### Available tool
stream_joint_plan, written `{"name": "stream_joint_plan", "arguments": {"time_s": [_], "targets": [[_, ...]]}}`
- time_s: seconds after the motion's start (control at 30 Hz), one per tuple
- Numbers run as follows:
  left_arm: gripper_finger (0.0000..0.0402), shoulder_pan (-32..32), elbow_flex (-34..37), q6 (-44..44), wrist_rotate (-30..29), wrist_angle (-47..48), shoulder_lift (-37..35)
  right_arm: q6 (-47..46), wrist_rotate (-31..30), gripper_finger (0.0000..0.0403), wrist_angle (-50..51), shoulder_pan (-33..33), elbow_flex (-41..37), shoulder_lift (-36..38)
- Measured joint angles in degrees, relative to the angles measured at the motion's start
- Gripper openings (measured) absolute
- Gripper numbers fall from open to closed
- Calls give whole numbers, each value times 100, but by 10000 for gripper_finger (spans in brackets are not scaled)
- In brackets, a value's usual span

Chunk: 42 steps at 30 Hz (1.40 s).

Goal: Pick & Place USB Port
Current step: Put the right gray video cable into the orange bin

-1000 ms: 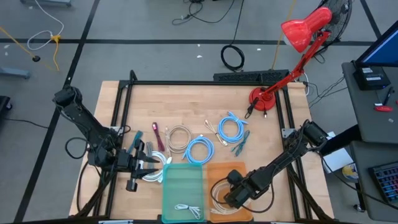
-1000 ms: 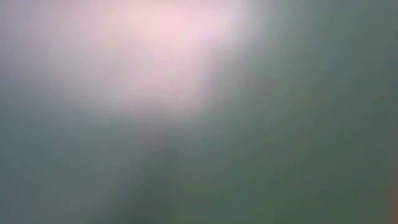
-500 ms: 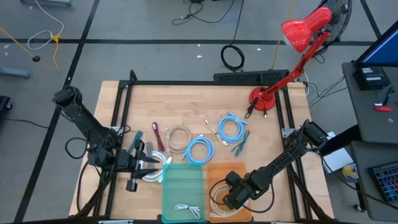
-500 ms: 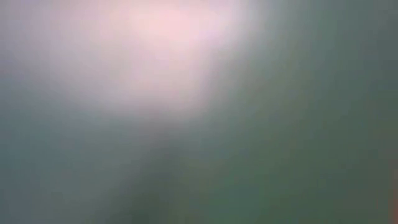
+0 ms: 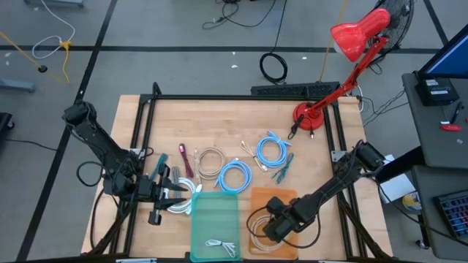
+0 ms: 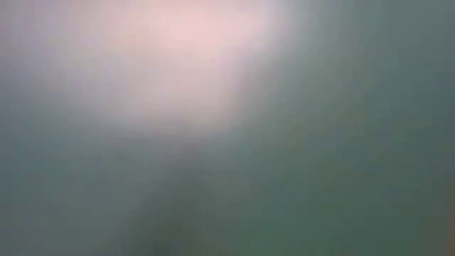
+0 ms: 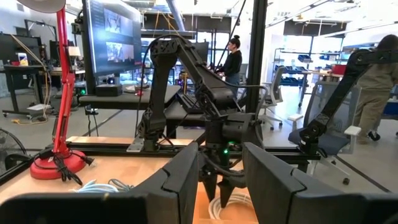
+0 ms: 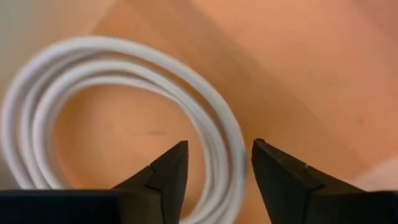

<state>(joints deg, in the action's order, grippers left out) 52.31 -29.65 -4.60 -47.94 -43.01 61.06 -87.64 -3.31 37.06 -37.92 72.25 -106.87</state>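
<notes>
A white coiled USB cable [image 8: 124, 74] lies flat in the orange tray [image 5: 276, 197] at the table's near edge. My right gripper [image 8: 217, 149] stands open right above it, pointing steeply down. One strand of the coil [image 8: 225, 155] runs between its fingertips, and I see no touch. The left wrist view shows that same right gripper [image 7: 222, 196] over the coil. My left gripper [image 5: 174, 191] stays open and level at the near left with nothing in it, beside another white cable [image 5: 183, 207] on the table.
A green tray [image 5: 212, 212] left of the orange one holds a small white cable [image 5: 221, 245]. Two blue coils [image 5: 235, 177] [image 5: 273, 152], a pale coil [image 5: 210, 162] and a pink stick [image 5: 183, 155] lie mid-table. A red lamp [image 5: 311, 117] stands at the far right. The low view is a blur.
The orange tray's far end has shifted slightly toward the table's right edge. My right gripper has stayed over the coil in it.
</notes>
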Motion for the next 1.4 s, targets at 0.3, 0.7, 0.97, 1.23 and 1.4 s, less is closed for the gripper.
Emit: {"name": "stream_joint_plan", "arguments": {"time_s": [0.3, 0.7, 0.97, 1.23, 1.4], "targets": [[127, 0, 0, 22, 0, 104, 0, 492, 14, 158, -687, 76, 2, 11], [127, 0, 0, 41, 0, 106, 0, 313, 36, 57, 29, 76, 2, 11], [127, 0, 0, 42, -2, 130, 0, 661, -265, 16, 50, 146, 2, 11], [127, 0, 0, 42, -2, 143, 0, 178, -108, 47, 29, 123, 2, 12], [127, 0, 0, 42, -2, 180, 0, 79, -90, 49, -57, 108, 2, 28]]}}
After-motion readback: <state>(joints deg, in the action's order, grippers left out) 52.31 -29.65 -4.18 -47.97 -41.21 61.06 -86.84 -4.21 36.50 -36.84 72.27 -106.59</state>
